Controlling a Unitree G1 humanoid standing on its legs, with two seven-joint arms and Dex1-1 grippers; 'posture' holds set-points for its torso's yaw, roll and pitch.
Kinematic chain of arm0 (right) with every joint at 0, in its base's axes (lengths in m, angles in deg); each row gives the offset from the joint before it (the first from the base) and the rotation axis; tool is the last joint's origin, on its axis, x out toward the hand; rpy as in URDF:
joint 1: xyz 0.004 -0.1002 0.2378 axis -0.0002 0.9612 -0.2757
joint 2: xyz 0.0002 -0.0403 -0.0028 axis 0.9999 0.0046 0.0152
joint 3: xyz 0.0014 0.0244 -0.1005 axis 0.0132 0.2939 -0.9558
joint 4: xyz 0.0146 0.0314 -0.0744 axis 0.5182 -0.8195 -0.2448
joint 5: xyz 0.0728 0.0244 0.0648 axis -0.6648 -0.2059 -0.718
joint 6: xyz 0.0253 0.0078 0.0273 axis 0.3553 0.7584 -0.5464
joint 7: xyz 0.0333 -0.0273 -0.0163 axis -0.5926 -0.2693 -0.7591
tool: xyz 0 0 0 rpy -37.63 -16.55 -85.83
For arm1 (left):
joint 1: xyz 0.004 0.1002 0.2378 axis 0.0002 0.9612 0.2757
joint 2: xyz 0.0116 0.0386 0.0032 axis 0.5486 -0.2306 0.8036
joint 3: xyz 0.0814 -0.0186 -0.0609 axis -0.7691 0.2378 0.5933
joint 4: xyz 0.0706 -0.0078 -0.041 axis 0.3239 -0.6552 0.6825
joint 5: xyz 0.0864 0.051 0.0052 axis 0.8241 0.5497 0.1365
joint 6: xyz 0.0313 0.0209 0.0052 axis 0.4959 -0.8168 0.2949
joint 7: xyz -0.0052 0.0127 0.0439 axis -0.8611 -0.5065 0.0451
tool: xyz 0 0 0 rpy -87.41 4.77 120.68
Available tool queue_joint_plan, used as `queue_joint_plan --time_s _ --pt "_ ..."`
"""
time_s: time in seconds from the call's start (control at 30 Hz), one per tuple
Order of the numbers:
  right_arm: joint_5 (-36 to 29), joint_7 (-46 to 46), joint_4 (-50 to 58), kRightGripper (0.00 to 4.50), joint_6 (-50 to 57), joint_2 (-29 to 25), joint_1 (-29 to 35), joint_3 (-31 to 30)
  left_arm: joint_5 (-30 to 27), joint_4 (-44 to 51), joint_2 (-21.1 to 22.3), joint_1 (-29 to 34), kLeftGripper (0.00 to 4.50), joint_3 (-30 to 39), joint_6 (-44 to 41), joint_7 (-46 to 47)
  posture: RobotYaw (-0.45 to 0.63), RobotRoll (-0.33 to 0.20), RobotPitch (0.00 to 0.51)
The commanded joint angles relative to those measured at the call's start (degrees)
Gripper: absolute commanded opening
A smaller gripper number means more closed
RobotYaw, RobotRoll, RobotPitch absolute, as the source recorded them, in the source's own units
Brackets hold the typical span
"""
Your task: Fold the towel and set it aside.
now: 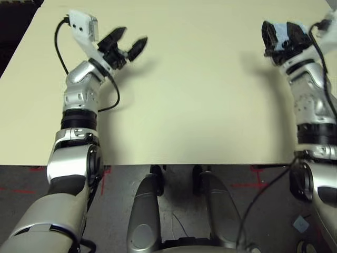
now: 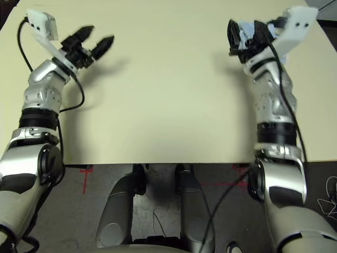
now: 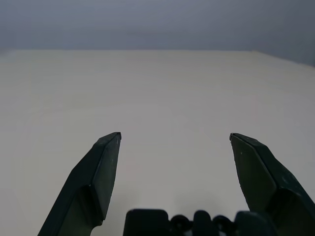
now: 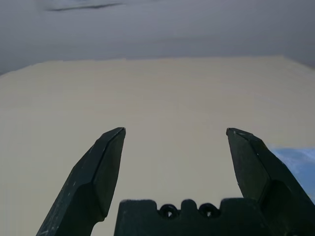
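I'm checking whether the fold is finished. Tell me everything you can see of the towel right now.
Little of the towel shows: a patch of light blue cloth lying on the cream table, beside and partly behind the right gripper. That gripper is open with nothing between its fingers. Folds, edging and logo cannot be made out, so I cannot tell whether the fold is done.

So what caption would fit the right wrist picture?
Open right gripper above a bare cream table, blue towel peeking beside one finger.
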Motion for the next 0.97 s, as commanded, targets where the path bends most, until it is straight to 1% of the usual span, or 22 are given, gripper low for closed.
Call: queue_joint_plan --time_s 0.03,0.1,0.2,0.27,0.33,0.4,0.47,0.53,0.57,0.63,0.7,0.77,0.97 --pt "2.1 2.0 -11.0 4.46 -6.9 1.0 -2.6 0.9 5.3 -6.0 1.5 0.7 4.50 0.1 8.0 11.8 0.02 0.000 0.348" --pt "1.8 1.8 -15.2 4.46 -8.3 2.1 -4.2 1.6 7.2 -8.9 2.4 1.0 4.50 -0.6 11.2 15.2 0.03 0.000 0.344" --pt "1.6 1.2 -19.0 4.46 -9.5 2.7 -5.5 2.3 7.9 -12.0 3.5 1.0 4.50 -0.8 13.3 15.2 0.05 0.000 0.338" --pt "1.6 0.7 -20.9 4.46 -9.9 1.9 -6.2 2.9 8.0 -13.7 4.1 0.8 4.50 -0.8 14.0 14.6 0.04 0.000 0.339" --pt "1.3 -0.7 -21.9 4.46 -9.8 0.7 -6.5 3.7 8.3 -14.7 4.6 0.5 4.50 -1.0 14.2 14.7 0.03 0.000 0.323" --pt "1.2 -2.0 -22.3 4.46 -9.6 -0.5 -6.9 4.2 8.4 -15.5 5.0 -0.1 4.50 -1.0 14.1 14.5 0.01 0.000 0.320" --pt "1.5 -2.6 -22.7 4.46 -9.7 -1.4 -6.7 4.5 8.2 -16.2 4.9 -0.5 4.50 -0.8 14.0 14.3 -0.01 0.000 0.330" --pt "1.5 -2.7 -22.8 4.46 -9.7 -1.9 -6.8 4.8 9.0 -16.6 5.0 -0.5 4.50 -1.5 14.1 13.6 -0.02 0.000 0.322" --pt "1.5 -2.8 -23.0 4.46 -9.7 -2.1 -6.8 5.1 9.5 -16.7 4.8 -0.5 4.50 -2.0 14.4 13.4 -0.03 0.000 0.336" --pt "1.6 -2.9 -22.8 4.46 -10.0 -2.3 -6.4 5.4 8.4 -16.7 4.1 -0.8 4.50 -1.5 14.1 11.3 -0.03 0.000 0.323" --pt "1.8 -2.5 -22.5 4.46 -10.3 -2.3 -6.0 5.5 6.5 -16.7 3.4 -1.6 4.50 -0.6 12.5 7.6 -0.03 0.000 0.326" --pt "1.8 -2.3 -22.4 4.46 -10.5 -2.4 -5.8 5.7 6.1 -16.9 3.4 -2.1 4.50 -0.5 11.7 5.3 -0.03 0.000 0.320" --pt "1.9 -0.4 -22.0 4.46 -11.3 -2.9 -5.1 5.8 5.0 -17.2 3.5 -2.8 4.50 0.9 10.1 4.9 -0.04 0.000 0.319"
